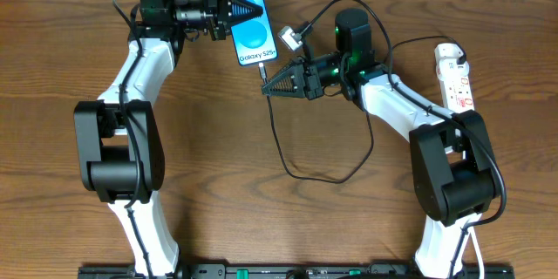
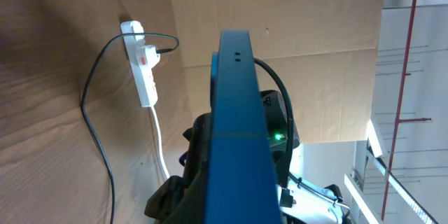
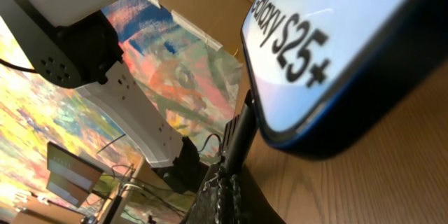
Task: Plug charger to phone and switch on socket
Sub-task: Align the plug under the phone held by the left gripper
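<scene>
The phone (image 1: 257,39), blue screen lit with "Galaxy" text, is at the table's back middle, and my left gripper (image 1: 257,7) is shut on its upper end. In the left wrist view its blue edge (image 2: 238,126) fills the centre. My right gripper (image 1: 265,89) is shut on the charger's plug end, just below the phone's bottom edge. In the right wrist view the black plug (image 3: 241,136) rises from my right gripper (image 3: 227,199) to the phone's (image 3: 336,56) lower rim; I cannot tell whether it is seated. The charger cable (image 1: 283,153) loops across the table toward the white socket (image 1: 455,74).
The socket (image 2: 140,63) lies along the right edge with its white cord (image 2: 159,140) trailing toward the front. The slack cable loop (image 1: 331,177) lies on the wood between both arms. My right gripper's small white and black wrist camera sits right of the phone.
</scene>
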You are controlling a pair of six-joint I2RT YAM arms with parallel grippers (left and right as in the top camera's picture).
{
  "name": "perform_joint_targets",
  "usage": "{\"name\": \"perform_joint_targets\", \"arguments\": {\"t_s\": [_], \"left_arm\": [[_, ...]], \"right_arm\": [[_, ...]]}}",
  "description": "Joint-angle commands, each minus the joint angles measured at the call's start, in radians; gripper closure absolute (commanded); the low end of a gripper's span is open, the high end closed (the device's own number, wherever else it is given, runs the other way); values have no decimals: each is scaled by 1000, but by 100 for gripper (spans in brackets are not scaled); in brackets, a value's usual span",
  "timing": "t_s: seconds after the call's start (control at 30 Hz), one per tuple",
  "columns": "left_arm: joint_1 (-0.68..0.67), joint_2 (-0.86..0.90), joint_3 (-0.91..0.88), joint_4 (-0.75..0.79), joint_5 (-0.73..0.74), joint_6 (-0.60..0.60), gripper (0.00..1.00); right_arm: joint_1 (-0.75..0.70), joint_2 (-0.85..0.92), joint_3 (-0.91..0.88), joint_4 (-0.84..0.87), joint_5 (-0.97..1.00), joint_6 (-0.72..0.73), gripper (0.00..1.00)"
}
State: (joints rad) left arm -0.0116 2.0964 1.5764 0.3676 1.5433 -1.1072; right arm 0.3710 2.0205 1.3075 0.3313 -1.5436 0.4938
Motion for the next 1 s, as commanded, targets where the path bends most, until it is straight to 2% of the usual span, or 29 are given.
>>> {"name": "perform_joint_targets", "arguments": {"t_s": [0.0, 0.97], "left_arm": [[-2, -23, 2, 9, 28, 22, 93], [-31, -23, 2, 10, 28, 21, 92]], "right_arm": [[-5, -5, 4, 17, -15, 19, 99], [-5, -5, 4, 24, 8, 44, 99]]}}
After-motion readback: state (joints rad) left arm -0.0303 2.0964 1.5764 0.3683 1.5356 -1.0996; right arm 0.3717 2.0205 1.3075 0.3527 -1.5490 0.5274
